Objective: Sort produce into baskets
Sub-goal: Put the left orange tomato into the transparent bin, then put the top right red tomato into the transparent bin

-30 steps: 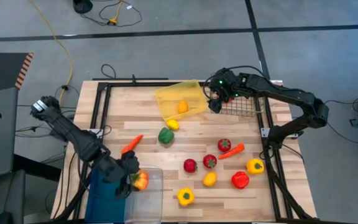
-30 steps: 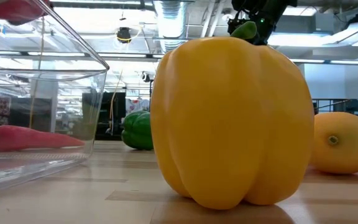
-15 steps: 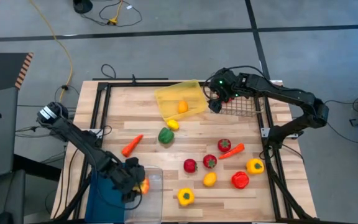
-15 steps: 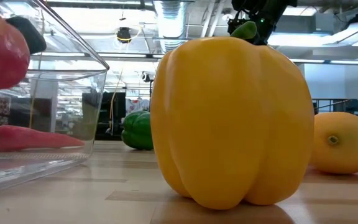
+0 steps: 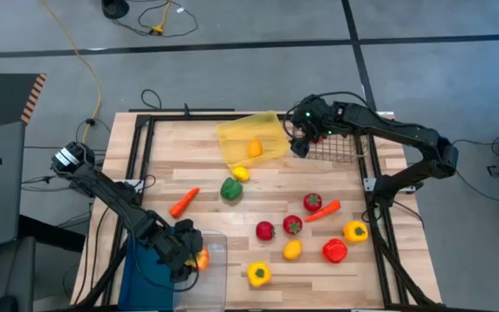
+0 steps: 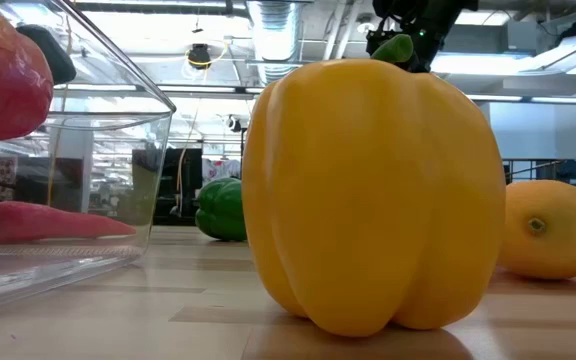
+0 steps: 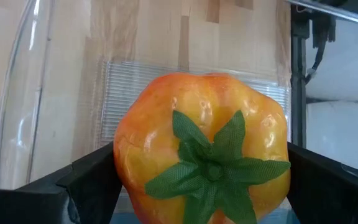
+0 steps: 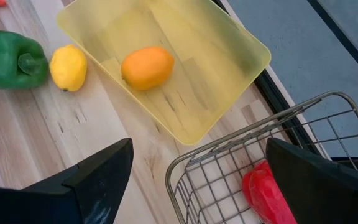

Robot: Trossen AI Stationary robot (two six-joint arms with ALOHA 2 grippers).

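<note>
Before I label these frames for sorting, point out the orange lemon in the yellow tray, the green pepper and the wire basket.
orange lemon (image 8: 146, 67), right wrist view, middle of its body.
green pepper (image 5: 230, 188), high view, centre of its top.
wire basket (image 8: 261, 130), right wrist view, its top rim wire.

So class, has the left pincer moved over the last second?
Yes. In the high view the left pincer, shut on an orange-red tomato, has shifted toward the table's near edge, farther over the clear plastic bin, judged against the carrot.
</note>
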